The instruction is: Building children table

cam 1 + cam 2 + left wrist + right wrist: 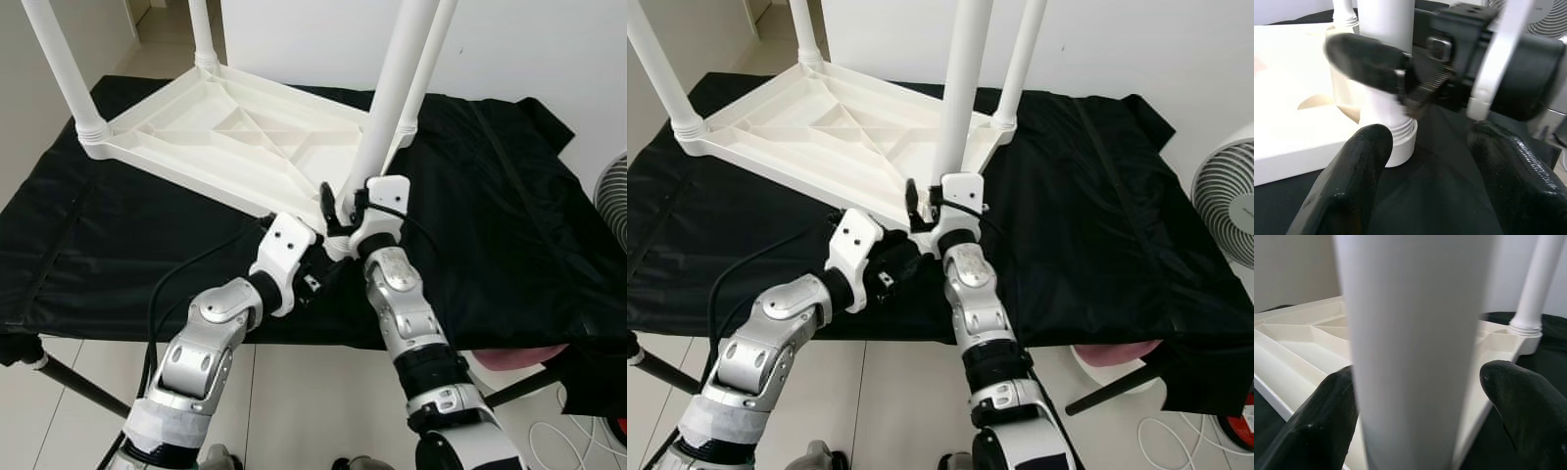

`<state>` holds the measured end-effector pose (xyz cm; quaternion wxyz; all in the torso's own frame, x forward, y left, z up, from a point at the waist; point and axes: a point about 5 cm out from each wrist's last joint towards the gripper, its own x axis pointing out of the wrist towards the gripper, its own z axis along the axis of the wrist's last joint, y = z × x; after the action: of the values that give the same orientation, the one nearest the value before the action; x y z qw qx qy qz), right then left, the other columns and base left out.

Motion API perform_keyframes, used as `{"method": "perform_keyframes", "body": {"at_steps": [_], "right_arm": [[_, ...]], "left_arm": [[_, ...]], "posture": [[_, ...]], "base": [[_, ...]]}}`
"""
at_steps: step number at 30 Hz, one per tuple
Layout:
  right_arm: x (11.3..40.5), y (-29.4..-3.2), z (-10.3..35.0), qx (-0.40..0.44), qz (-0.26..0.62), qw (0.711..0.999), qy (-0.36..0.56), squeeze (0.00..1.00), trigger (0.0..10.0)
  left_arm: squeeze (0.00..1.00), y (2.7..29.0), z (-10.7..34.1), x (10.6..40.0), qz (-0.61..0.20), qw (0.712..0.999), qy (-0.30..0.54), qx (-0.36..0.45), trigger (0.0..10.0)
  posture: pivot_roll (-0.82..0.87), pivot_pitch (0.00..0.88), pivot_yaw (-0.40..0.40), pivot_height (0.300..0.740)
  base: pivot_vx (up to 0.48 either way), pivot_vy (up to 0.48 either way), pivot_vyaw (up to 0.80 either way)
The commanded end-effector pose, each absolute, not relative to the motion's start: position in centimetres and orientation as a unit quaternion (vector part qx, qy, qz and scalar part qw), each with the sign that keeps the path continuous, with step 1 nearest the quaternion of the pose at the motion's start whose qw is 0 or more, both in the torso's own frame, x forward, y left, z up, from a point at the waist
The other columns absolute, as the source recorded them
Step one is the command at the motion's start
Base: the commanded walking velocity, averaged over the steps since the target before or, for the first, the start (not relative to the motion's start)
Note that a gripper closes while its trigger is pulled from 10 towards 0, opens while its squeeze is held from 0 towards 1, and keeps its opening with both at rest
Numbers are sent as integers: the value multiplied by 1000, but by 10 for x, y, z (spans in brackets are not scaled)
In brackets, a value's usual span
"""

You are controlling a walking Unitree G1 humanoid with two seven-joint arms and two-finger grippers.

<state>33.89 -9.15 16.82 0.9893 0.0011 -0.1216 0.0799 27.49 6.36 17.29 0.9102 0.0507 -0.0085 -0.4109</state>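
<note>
White table leg (1410, 352) between the right pincer's (1415, 421) black fingers (1317, 426), over ribbed tabletop (1298, 352).

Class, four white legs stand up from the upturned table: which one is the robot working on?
The near leg at the corner closest to the robot: the right hand brackets it near its base, unlike the three others.

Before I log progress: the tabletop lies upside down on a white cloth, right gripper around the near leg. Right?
Not quite: the cloth is black, as the left eye view shows. The tabletop does lie upside down on it, right gripper around the near leg.
</note>
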Motion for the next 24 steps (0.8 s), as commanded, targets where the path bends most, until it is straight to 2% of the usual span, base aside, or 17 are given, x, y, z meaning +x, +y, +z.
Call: {"method": "perform_keyframes", "body": {"at_steps": [1, 10, 14, 15, 18, 19, 24], "right_arm": [[336, -95, 169, -9, 75, 988, -131, 0, 10000], [303, -115, 155, -14, 72, 988, -133, 0, 10000], [281, -121, 150, -28, 100, 987, -126, 0, 10000], [269, -121, 148, -32, 136, 982, -124, 0, 10000], [267, -121, 147, -32, 144, 981, -124, 0, 10000], [265, -121, 148, -27, 161, 979, -125, 0, 0], [264, -109, 153, 16, 231, 965, -121, 0, 0]], "left_arm": [[0, 64, 171, 275, -383, 922, -4, 51, 10000], [0, 63, 168, 272, -386, 921, -1, 48, 10000], [0, 62, 168, 272, -391, 919, 0, 49, 10000], [0, 62, 168, 272, -395, 918, 0, 49, 10000], [0, 61, 168, 272, -395, 917, 1, 49, 10000], [0, 61, 168, 272, -397, 916, 1, 50, 10000], [0, 61, 165, 271, -405, 913, 8, 55, 10000]], "posture": [[-34, 52, -44, 740], [-45, 49, -46, 740], [-58, 48, -39, 740], [-63, 48, -35, 740], [-63, 48, -35, 740], [-72, 48, -28, 740], [-69, 50, -24, 740]], "base": [[0, 0, 0], [0, 0, 0], [0, 0, 0], [0, 0, 0], [0, 0, 0], [0, 0, 0], [0, 0, 0]]}}
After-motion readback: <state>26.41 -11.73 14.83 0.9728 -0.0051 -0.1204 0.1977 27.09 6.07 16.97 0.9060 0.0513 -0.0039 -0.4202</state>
